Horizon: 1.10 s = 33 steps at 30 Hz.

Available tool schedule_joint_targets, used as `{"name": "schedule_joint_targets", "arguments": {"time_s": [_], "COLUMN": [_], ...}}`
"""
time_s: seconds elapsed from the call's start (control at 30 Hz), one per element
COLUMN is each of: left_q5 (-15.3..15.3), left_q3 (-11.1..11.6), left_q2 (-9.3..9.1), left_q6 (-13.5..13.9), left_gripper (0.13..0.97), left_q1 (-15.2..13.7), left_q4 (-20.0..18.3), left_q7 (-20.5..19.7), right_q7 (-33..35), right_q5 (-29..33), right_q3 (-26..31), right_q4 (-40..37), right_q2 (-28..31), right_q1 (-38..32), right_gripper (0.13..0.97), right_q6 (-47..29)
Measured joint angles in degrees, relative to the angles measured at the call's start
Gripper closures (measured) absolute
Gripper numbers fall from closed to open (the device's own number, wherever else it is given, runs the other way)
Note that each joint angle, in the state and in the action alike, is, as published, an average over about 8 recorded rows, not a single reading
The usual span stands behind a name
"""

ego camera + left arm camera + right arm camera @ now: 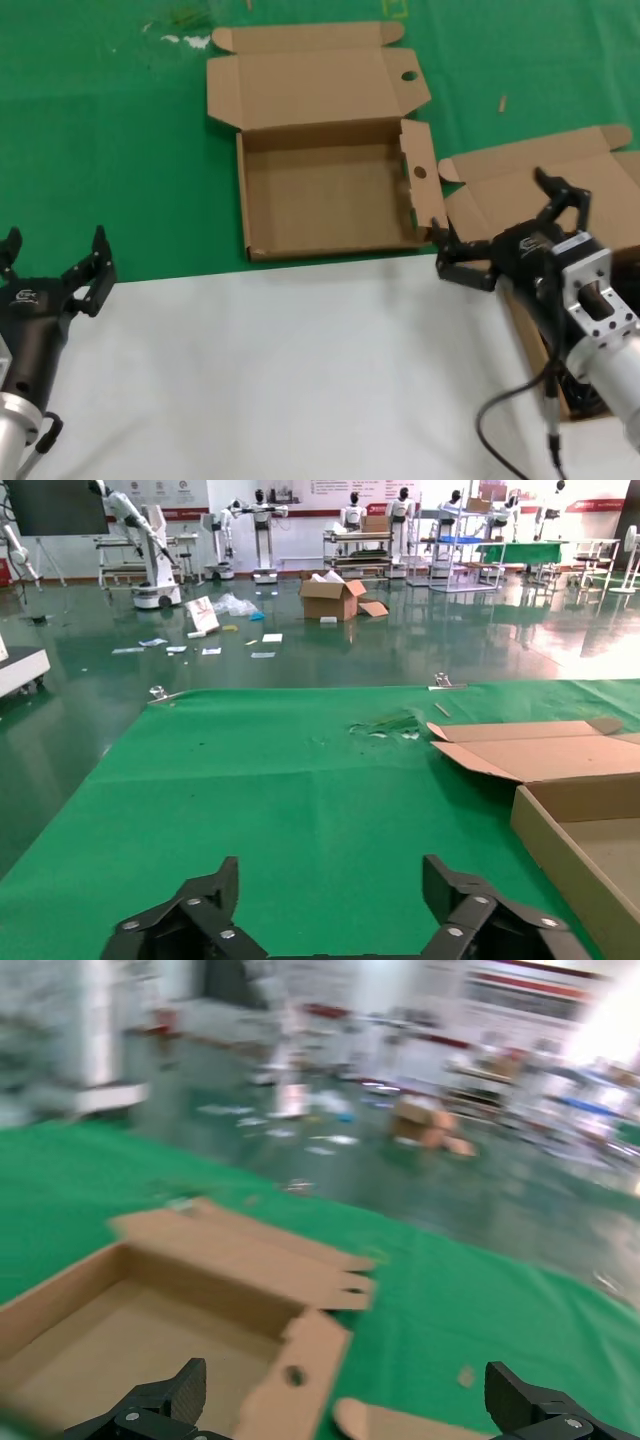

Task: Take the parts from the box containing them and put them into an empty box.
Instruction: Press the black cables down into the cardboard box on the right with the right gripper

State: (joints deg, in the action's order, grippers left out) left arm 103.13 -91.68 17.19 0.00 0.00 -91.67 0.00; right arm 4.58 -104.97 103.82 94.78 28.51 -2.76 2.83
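Two matt brown corrugated cardboard boxes: the empty box (330, 190) and the box containing them (590, 190). Green felt-like cloth (100, 150), smooth white sheet (270, 370), matt black plastic right gripper (500, 235).

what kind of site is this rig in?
Probably a robotics lab or test hall: other robot arms on stands along the far wall, metal racks, and a shiny floor littered with a cardboard box.
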Motion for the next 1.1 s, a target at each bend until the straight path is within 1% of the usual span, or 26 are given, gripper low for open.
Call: {"name": "schedule_joint_targets", "arguments": {"time_s": [0.07, 0.13, 0.17, 0.33, 0.43, 0.47, 0.57, 0.63, 0.73, 0.8, 0.87, 0.97, 1.1], "left_q5": [0.00, 0.00, 0.00, 0.00, 0.00, 0.00, 0.00, 0.00, -0.01, -0.01, -0.01, -0.01, -0.01], "left_q3": [0.00, 0.00, 0.00, 0.00, 0.00, 0.00, 0.00, 0.00, 0.00, 0.00, 0.00, 0.00, 0.00], "left_q2": [0.00, 0.00, 0.00, 0.00, 0.00, 0.00, 0.00, 0.00, 0.00, 0.00, 0.00, 0.00, 0.00], "left_q6": [0.00, 0.00, 0.00, 0.00, 0.00, 0.00, 0.00, 0.00, 0.00, 0.00, 0.00, 0.00, 0.00], "left_gripper": [0.419, 0.463, 0.463, 0.598, 0.680, 0.680, 0.739, 0.779, 0.839, 0.839, 0.839, 0.873, 0.920], "left_q1": [0.00, 0.00, 0.00, 0.00, 0.00, 0.00, 0.00, 0.00, 0.00, 0.00, 0.00, 0.00, 0.00], "left_q4": [0.00, 0.00, 0.00, 0.00, 0.00, 0.00, 0.00, 0.00, 0.00, 0.00, 0.00, 0.00, 0.00], "left_q7": [0.00, 0.00, 0.00, 0.00, 0.00, 0.00, 0.00, 0.00, 0.00, 0.00, 0.00, 0.00, -0.01], "right_q7": [-0.41, -2.54, -4.26, -14.53, -19.94, -21.44, -23.94, -23.72, -21.08, -18.71, -16.07, -12.39, -7.76], "right_q5": [0.88, 3.61, 5.58, 16.17, 21.80, 23.55, 27.93, 29.98, 31.69, 32.20, 32.46, 32.83, 34.35], "right_q3": [2.70, 4.68, 5.35, 8.34, 11.69, 13.12, 18.18, 21.59, 26.20, 28.88, 31.70, 35.01, 36.86], "right_q4": [1.02, 2.12, 2.66, 5.40, 6.88, 7.33, 8.30, 8.46, 7.75, 6.70, 5.15, 2.39, -1.97], "right_q2": [4.52, 9.31, 11.56, 22.04, 27.55, 29.27, 33.75, 35.80, 37.39, 37.53, 37.15, 35.85, 33.01], "right_q1": [-0.74, -1.60, -2.05, -5.74, -10.12, -11.93, -18.76, -23.82, -31.77, -36.77, -41.85, -48.24, -53.90], "right_gripper": [0.129, 0.129, 0.129, 0.129, 0.129, 0.129, 0.129, 0.129, 0.129, 0.129, 0.129, 0.129, 0.129], "right_q6": [-1.09, -3.58, -5.24, -15.09, -21.07, -23.12, -30.01, -35.14, -43.05, -48.01, -53.19, -60.32, -69.45]}}
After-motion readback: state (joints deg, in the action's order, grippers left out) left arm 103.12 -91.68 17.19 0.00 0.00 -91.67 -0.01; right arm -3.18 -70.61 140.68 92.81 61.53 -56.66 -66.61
